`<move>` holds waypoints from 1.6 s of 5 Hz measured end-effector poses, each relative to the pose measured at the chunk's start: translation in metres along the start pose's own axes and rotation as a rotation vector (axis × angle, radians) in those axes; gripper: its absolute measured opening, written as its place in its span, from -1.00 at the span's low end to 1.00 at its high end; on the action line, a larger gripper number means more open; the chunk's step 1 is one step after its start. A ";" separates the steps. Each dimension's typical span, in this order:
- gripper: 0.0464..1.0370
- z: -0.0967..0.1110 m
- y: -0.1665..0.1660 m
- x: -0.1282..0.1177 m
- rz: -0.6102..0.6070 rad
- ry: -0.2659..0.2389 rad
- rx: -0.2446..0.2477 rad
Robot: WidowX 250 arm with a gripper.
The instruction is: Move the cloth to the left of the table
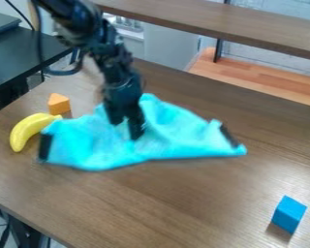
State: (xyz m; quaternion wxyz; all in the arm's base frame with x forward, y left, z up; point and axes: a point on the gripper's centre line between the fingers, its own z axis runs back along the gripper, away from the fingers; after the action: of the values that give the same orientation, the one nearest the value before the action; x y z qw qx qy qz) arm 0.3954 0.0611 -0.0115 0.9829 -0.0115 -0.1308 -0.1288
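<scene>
Here, cloth (183, 139) edge beside banana (28, 130), tool (128, 130) at cloth, cannot tell if clamped

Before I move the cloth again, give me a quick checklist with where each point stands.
1. Hand over the cloth: ok, it is near the cloth's middle.
2. Firm hold on the cloth: cannot tell.
3. Cloth laid flat: not ok, it is rumpled on the table.
4. Room toward the view's left: not ok, the toy banana and orange block sit right by the cloth's left end.
5. Banana free of the cloth: cannot tell, its tip meets the cloth's edge in this view.
6. Blue block clear of the cloth: ok.
</scene>
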 end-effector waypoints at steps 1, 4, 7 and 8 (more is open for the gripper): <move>0.93 -0.011 0.010 0.044 0.078 -0.008 0.016; 0.92 -0.024 0.019 0.090 0.167 -0.020 0.027; 0.92 0.004 -0.017 -0.030 -0.083 0.024 -0.028; 0.92 0.010 -0.014 -0.058 -0.126 0.025 -0.018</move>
State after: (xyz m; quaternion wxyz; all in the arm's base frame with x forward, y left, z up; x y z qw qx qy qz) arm 0.3354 0.0622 -0.0169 0.9743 -0.0105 -0.1178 -0.1919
